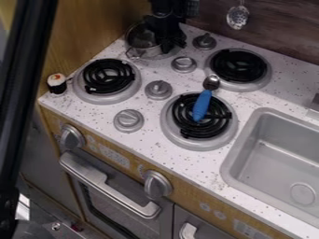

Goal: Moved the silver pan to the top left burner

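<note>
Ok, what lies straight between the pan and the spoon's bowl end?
One gray knob lies between the pan and the spoon's bowl end, seen in the camera view.

silver metal pan (148, 52) | round, shiny, thin loop handle (130, 54) toward 8 o'clock | partly hidden, opening showing, exact tilt unclear | near 12 o'clock in view, at stovetop's far edge, contact beneath unclear

Polished metal, smooth plastic and wood grain
The pan (147, 52) looks like shiny metal, the spoon (202, 103) glossy metal with a smooth plastic handle; the coils (93, 77) have a dark gloss, the sink (274, 161) looks smooth and matt, the surface (249, 100) smooth, the front panel (187, 192) wood-grained.
</note>
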Available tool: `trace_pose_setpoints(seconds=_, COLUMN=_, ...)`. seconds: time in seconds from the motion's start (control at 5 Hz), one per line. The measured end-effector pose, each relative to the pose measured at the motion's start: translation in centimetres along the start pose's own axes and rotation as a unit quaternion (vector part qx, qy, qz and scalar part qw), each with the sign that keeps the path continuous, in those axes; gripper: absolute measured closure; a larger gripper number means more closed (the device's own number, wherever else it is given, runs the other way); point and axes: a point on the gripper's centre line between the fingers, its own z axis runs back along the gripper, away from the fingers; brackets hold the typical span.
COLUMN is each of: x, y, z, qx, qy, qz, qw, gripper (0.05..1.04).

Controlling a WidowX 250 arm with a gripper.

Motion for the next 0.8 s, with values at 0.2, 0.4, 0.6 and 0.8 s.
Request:
trace_pose_setpoints(seconds=0.2, x=1.0, y=0.5, z=-0.5, qx=0.008, qy=-0.006, qz=-0.001, qw=0.9999, gripper=1.016)
trace_pose_setpoints(seconds=0.4, x=1.6, y=0.7, z=-0.7, qx=0.009, qy=-0.012, qz=0.004, qw=0.9999, gripper=0.998)
trace_pose_setpoints(seconds=0.6, x=1.1, y=0.3, z=-1.3, qx=0.002, qy=-0.017, qz=0.018, qw=0.9997, gripper=0.844)
trace_pose_setpoints(seconds=0.8, x=0.1, y=-0.6, z=-1.4, qx=0.003, qy=-0.018, qz=0.033, qw=0.9993, gripper=0.575)
